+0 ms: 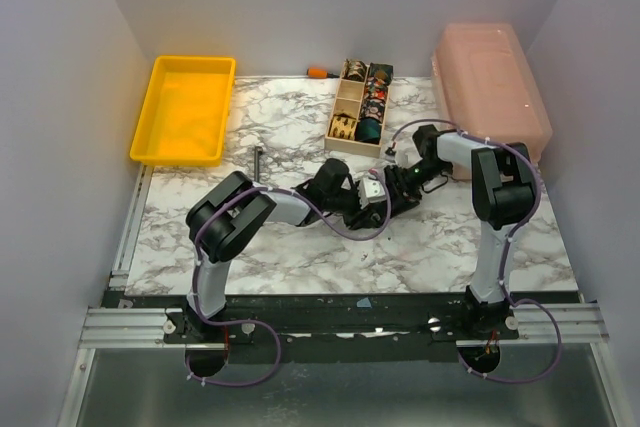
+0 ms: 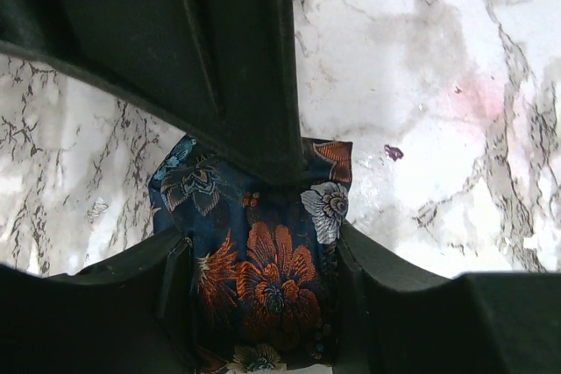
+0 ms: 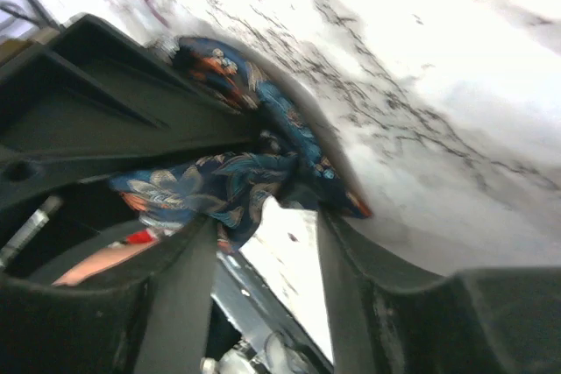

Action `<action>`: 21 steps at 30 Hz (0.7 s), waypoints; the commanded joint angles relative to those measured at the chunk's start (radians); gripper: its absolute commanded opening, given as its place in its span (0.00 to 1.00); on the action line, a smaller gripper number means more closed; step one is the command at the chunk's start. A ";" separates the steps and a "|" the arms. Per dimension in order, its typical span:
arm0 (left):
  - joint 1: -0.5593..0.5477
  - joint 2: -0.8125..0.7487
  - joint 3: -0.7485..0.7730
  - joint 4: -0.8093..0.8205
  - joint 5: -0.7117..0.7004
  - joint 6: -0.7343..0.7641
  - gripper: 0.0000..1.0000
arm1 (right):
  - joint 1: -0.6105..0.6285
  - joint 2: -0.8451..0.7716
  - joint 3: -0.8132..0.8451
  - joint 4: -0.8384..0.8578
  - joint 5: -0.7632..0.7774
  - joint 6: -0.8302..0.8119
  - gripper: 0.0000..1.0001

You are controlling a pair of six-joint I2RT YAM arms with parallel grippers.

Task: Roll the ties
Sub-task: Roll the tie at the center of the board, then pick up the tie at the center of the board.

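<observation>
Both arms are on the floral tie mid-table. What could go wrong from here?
1. The right gripper stands open with the tie bunched loosely across it, so it may come undone.
2. Only the left gripper seems to pinch the tie; a tug could pull it free.
3. Both grippers crowd together and might collide.

the left arm and the right arm look the same. each has fat black blocks at the bends and smooth pale grey tubes in between. a thin purple cable loops out by each foot and runs up along the arm. a small white part with a bit of red sits at the left wrist. the left tool has two flat black fingers, dull and plain, with slanted edges. the right tool has the same black fingers.
</observation>
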 commanded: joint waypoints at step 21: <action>0.006 0.054 -0.041 -0.180 -0.032 0.051 0.09 | -0.027 0.031 -0.099 0.136 -0.165 -0.001 0.76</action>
